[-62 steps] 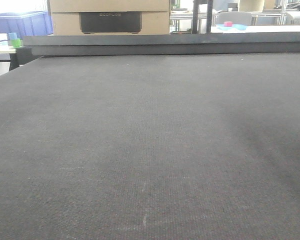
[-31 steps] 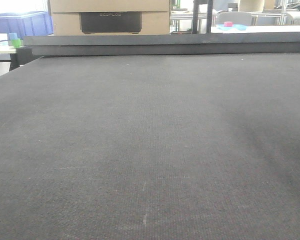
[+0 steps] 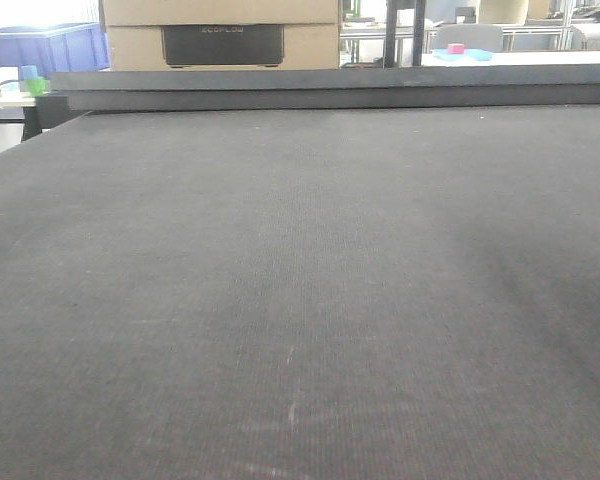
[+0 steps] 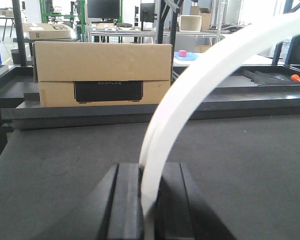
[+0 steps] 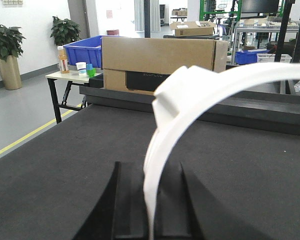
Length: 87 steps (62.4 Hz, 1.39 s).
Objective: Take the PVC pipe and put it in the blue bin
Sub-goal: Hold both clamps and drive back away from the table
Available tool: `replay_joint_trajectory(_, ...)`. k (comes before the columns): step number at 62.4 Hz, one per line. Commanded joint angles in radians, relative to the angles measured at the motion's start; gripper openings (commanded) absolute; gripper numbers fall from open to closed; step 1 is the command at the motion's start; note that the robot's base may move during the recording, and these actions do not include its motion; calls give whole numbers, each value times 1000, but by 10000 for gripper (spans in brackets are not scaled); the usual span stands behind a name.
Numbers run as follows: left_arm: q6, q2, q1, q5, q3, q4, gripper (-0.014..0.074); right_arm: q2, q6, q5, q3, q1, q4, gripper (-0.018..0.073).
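Neither tool holds a load. In the left wrist view the left tool [image 4: 149,200] is shut and empty; its own white curve arcs up to the right. In the right wrist view the right tool [image 5: 150,200] is shut and empty too, and its own white curve sweeps off to the right.

The pipe is therefore not held, nor is it in view; the front view shows neither pipe nor arm. Past the counter's far edge stands a cardboard box [image 5: 157,55], and beyond it to the left is a blue bin [image 5: 82,50], near a small side table [image 5: 70,76].

I judge the grab and the carry still to be done. The next move calls for both arms to travel together toward the bin at a steady spacing, so the bent pipe neither springs nor slips, and then to let go over the bin's opening.
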Motion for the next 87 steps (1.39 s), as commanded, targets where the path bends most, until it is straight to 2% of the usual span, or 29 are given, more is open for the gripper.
replay_joint_trajectory(1, -2, -9, 5, -28, 1, 1, -111, -6, -3, -18, 0, 2, 0, -168)
replay_joint_trajectory(87, -2, -11, 5, -31, 1, 1, -111, -4, -3, -17, 0, 2, 0, -168)
